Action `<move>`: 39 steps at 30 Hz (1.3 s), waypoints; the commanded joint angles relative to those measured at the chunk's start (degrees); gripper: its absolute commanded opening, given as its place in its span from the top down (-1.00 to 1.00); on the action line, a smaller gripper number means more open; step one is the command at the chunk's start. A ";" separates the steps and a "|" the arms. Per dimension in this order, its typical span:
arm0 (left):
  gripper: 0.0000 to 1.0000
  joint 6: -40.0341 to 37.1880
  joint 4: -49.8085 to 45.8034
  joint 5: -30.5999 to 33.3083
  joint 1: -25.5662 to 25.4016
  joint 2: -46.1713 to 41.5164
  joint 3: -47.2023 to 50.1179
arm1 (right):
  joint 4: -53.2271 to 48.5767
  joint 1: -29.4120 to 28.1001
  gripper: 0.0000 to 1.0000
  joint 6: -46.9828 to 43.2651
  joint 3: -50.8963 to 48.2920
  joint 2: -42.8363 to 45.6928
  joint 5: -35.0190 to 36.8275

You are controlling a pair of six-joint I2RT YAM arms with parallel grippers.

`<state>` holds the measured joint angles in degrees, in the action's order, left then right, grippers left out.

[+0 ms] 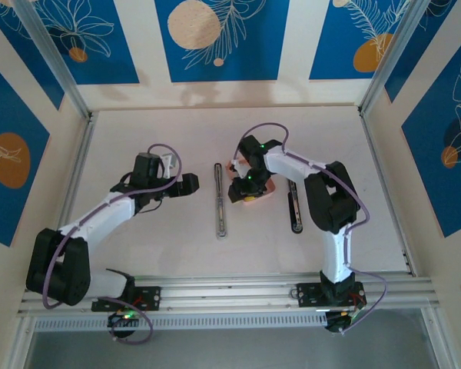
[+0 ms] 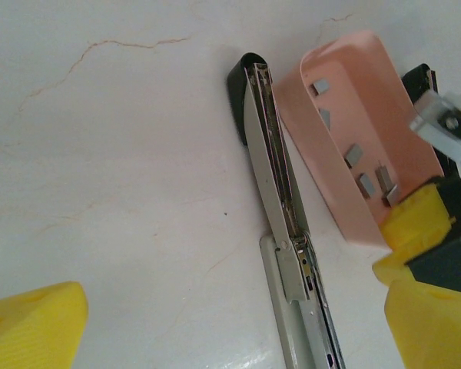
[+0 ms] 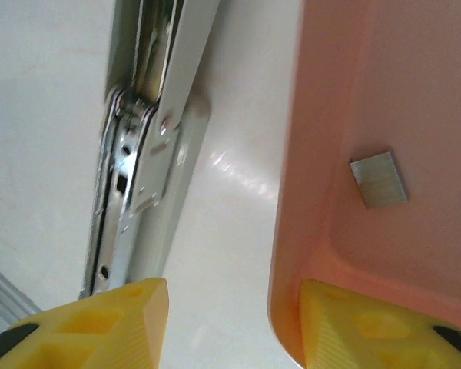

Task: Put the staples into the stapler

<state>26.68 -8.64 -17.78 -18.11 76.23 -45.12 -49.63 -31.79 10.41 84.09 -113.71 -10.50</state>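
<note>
The half-open, empty right gripper [image 3: 232, 296] straddles the rim of the shallow pink plastic tray [image 3: 292, 192] of tiny grey staples [image 3: 378, 179], just right of the opened black-and-silver stapler [image 3: 150, 146]; fetching a strip seems the step, needing a precise pinch next; the left gripper [image 1: 194, 183] gapes empty.

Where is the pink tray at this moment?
In the top view the pink tray lies near the middle of the table, just right of the stapler, under the right pincer.
</note>
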 commanded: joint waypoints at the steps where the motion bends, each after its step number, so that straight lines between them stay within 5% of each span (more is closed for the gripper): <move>1: -0.97 0.22 -0.82 -0.40 0.64 -1.86 0.90 | 1.87 -2.11 0.03 6.63 -3.42 4.00 -3.22; 14: -0.97 -0.63 -0.80 -0.82 0.61 -4.32 2.58 | -4.78 -6.07 -0.08 16.37 2.76 5.98 10.56; 39: -0.98 -2.55 1.09 0.57 0.66 -3.99 2.23 | 0.55 -6.05 0.19 28.31 0.14 -1.44 9.41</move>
<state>24.99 -8.47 -17.52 -18.11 71.64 -43.16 -49.84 -38.28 36.40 85.38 -114.61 0.03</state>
